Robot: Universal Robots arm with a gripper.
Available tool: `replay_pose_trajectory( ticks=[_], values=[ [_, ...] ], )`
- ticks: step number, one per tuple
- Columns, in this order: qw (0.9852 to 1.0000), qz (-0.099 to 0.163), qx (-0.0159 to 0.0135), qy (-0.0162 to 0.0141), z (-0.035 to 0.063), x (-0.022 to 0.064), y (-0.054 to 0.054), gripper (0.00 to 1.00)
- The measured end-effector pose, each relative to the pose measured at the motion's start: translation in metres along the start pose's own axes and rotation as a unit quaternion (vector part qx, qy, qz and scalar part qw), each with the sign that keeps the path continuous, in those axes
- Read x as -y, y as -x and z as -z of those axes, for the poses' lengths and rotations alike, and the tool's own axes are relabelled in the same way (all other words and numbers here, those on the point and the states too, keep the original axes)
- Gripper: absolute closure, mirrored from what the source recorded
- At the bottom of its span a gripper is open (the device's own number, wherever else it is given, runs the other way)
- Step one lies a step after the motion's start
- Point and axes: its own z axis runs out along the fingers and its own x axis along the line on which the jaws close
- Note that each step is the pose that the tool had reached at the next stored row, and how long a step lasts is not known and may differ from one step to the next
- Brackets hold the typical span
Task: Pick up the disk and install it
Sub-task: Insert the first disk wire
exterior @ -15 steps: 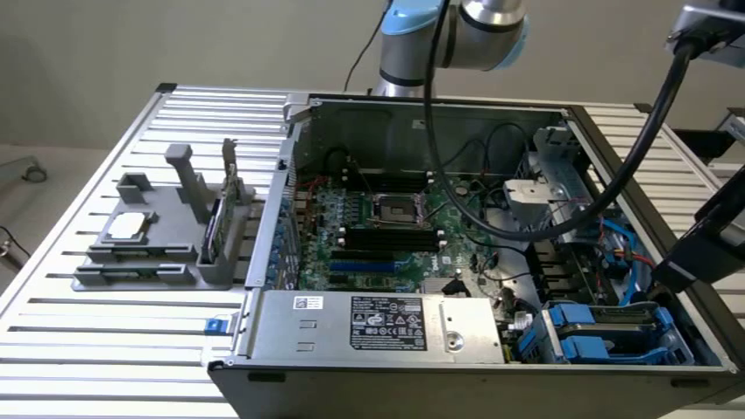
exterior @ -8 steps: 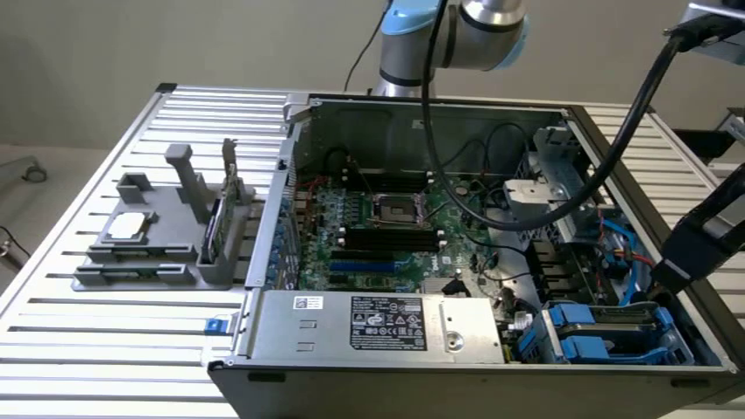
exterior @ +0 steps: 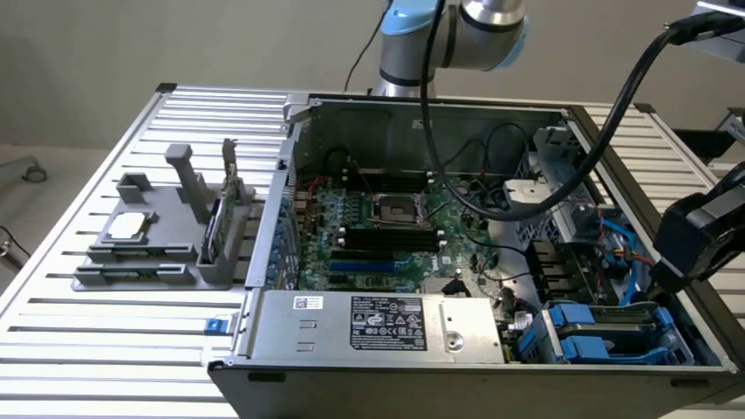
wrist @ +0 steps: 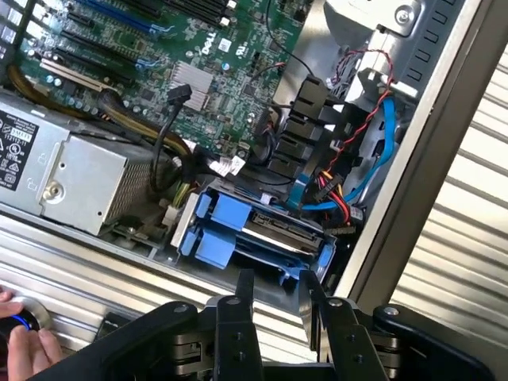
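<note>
Disk: a flat silver-grey hard drive in a bright blue plastic carrier (exterior: pixel 588 336). It stands on edge in the corner bay of the open grey metal computer case (exterior: pixel 442 105), at about 4 o'clock of the case in the exterior view. The grey power supply box with a white label (exterior: pixel 372 325) sits beside it at 6 o'clock.

Claw (wrist: pixel 276 302): two black fingers apart, nothing between them, poised near the carrier's edge without touching it.

Blue and red cables (wrist: pixel 387 139) run just beside the drive.

Handling, as judged: rigid, dense for its size, shock-sensitive, and the smooth metal faces are likely slippery. The best hold looks to be across the blue carrier's rails or front tabs, clear of the label face and the connector end.

The case stands on a slatted aluminium desk (exterior: pixel 105 340).
</note>
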Motion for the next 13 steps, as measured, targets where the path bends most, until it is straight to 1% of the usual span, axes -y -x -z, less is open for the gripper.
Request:
replay_pose_trajectory(
  ticks=[2,4,6,7,8,11,13],
  values=[
    [0.9998,-0.018,-0.0001,-0.0011,-0.0003,0.0,0.0,0.63],
    [0.9993,-0.036,-0.0003,-0.0022,-0.0005,0.0,0.0,0.63],
    [0.9985,-0.055,-0.0005,-0.0034,-0.0008,0.0,0.0,0.63],
    [0.9979,-0.064,-0.0006,-0.004,-0.001,0.0,-0.0001,0.65],
    [0.9973,-0.073,-0.0006,-0.0045,-0.0011,0.0,-0.0001,0.73],
    [0.995,-0.1,-0.0009,-0.0062,-0.0015,0.0,-0.0001,0.73],
    [0.993,-0.118,-0.0011,-0.0073,-0.0018,0.0,-0.0001,0.73]
  ],
)
